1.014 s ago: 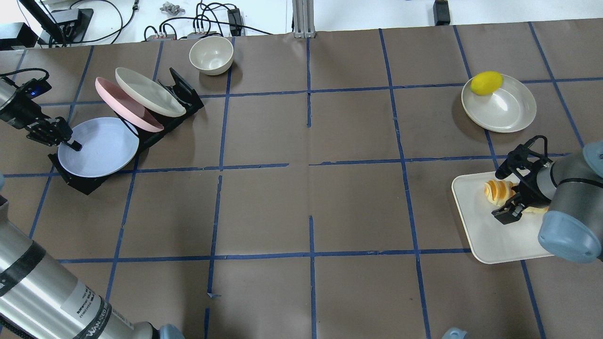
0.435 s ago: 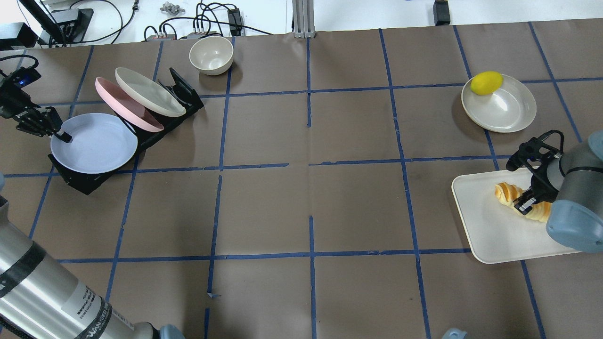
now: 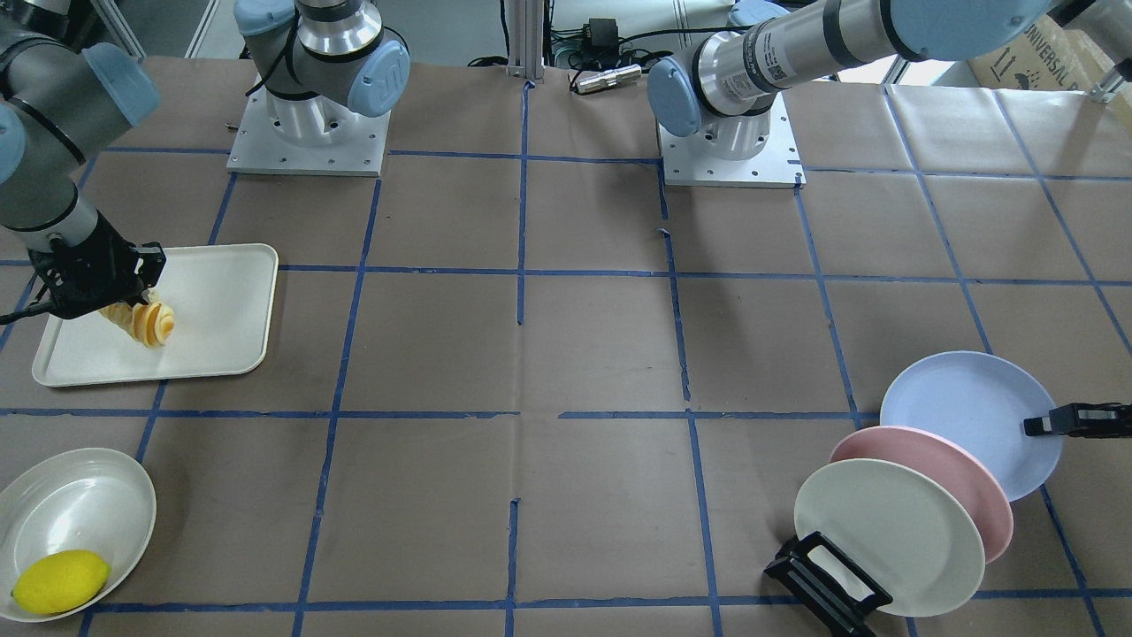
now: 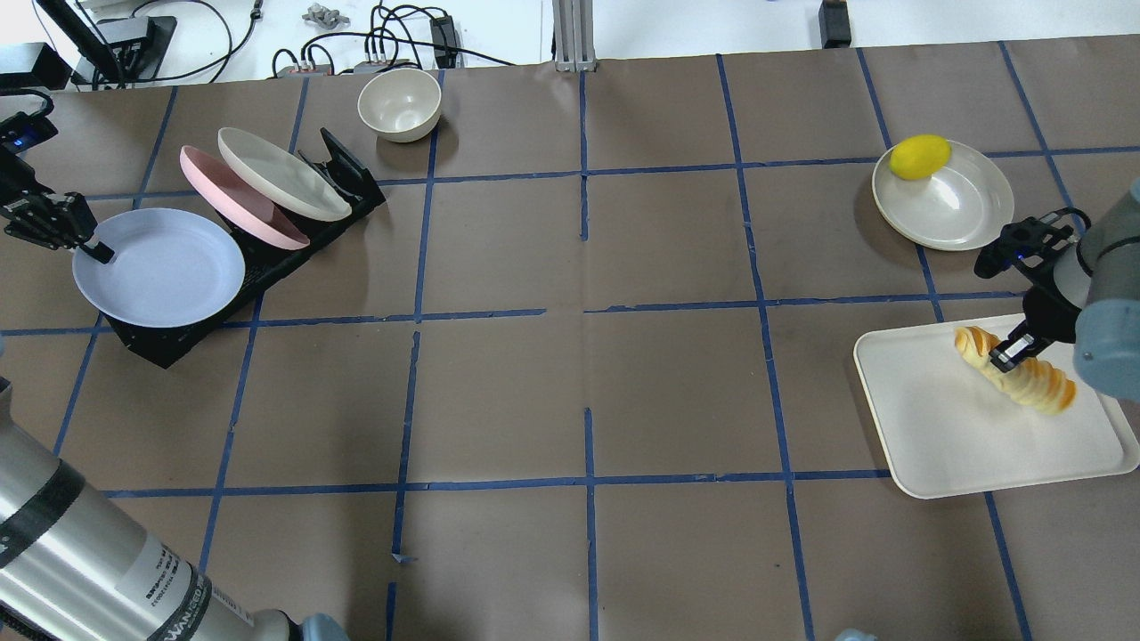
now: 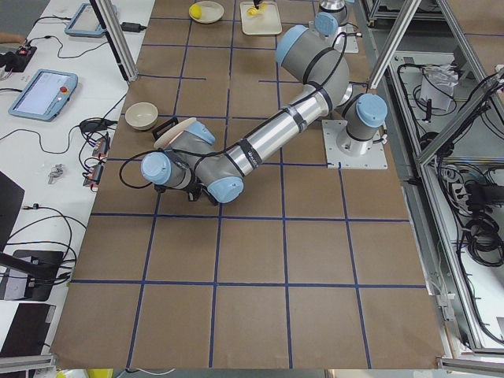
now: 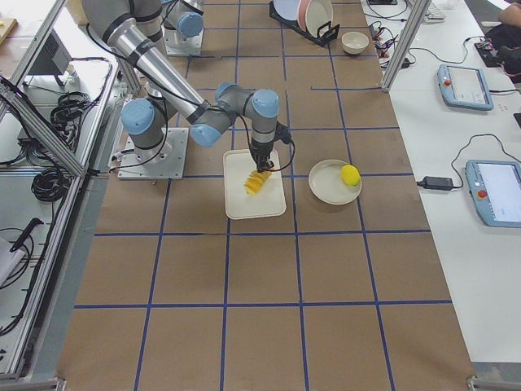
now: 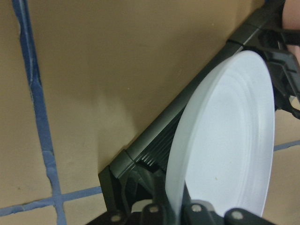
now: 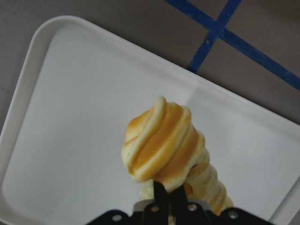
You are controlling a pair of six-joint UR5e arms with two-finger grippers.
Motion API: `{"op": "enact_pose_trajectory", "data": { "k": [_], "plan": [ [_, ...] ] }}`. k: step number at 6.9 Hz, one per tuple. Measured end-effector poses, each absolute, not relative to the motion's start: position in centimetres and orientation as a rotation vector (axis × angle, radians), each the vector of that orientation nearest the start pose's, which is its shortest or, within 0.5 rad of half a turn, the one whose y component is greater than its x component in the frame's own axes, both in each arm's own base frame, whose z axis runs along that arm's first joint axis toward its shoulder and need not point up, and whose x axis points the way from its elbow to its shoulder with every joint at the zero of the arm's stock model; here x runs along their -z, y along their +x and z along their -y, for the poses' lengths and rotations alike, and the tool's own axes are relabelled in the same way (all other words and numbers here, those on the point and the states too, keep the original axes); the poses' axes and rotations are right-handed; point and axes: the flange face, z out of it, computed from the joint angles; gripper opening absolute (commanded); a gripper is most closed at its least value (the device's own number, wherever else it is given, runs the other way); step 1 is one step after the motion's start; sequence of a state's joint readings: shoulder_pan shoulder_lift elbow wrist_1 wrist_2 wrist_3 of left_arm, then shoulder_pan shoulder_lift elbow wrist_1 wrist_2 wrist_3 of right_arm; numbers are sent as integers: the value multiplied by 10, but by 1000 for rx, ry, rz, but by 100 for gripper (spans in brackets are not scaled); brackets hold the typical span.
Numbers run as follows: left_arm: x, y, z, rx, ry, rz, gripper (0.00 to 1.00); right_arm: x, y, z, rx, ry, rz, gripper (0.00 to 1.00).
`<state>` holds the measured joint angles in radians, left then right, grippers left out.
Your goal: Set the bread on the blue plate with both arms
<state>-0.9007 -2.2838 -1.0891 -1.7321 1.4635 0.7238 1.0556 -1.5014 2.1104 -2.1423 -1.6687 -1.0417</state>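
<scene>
The bread (image 4: 1024, 378) is gripped near its middle by my right gripper (image 4: 1009, 354), which is shut on it and holds it tilted over the white tray (image 4: 935, 445). It also shows in the right wrist view (image 8: 161, 145) and the front view (image 3: 149, 323). The blue plate (image 4: 160, 267) leans at the front of the black rack (image 4: 352, 178). My left gripper (image 4: 93, 252) is shut on the plate's left rim. The plate also shows in the front view (image 3: 964, 407) with the left gripper (image 3: 1048, 423), and in the left wrist view (image 7: 229, 140).
A pink plate (image 4: 223, 191) and a cream plate (image 4: 276, 174) stand in the rack behind the blue one. A cream bowl (image 4: 399, 102) sits at the back. A lemon (image 4: 920, 157) lies on a cream plate (image 4: 966, 214) beyond the tray.
My left gripper has risen, taking the blue plate's rim with it. My right gripper has moved right and back with the bread, which has swung round.
</scene>
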Motion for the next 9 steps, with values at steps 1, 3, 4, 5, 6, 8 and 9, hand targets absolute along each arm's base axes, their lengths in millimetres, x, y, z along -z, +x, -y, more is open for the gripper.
{"op": "enact_pose_trajectory", "data": {
  "k": [1, 3, 4, 5, 6, 8, 9],
  "plan": [
    [-279, 329, 639, -437, 72, -3429, 11, -293, -97, 465, -218, -782, -3056, 8],
    [-330, 303, 611, -500, 97, -3396, 12, -371, -39, 485, -305, -709, -3050, 9],
    [-351, 277, 594, -519, 77, -3382, 12, -401, -5, 486, -338, -658, -3060, 9],
    [-372, 234, 579, -534, 36, -3357, 12, -425, 28, 478, -351, -615, -3078, 9],
    [-389, 182, 566, -540, 18, -3329, 12, -443, 54, 463, -340, -592, -3098, 10],
    [-403, 69, 545, -526, 35, -3276, 11, -455, 84, 439, -297, -528, -3086, 11],
    [-400, 18, 543, -492, 58, -3289, 11, -457, 94, 433, -280, -505, -3078, 11]
  ]
}}
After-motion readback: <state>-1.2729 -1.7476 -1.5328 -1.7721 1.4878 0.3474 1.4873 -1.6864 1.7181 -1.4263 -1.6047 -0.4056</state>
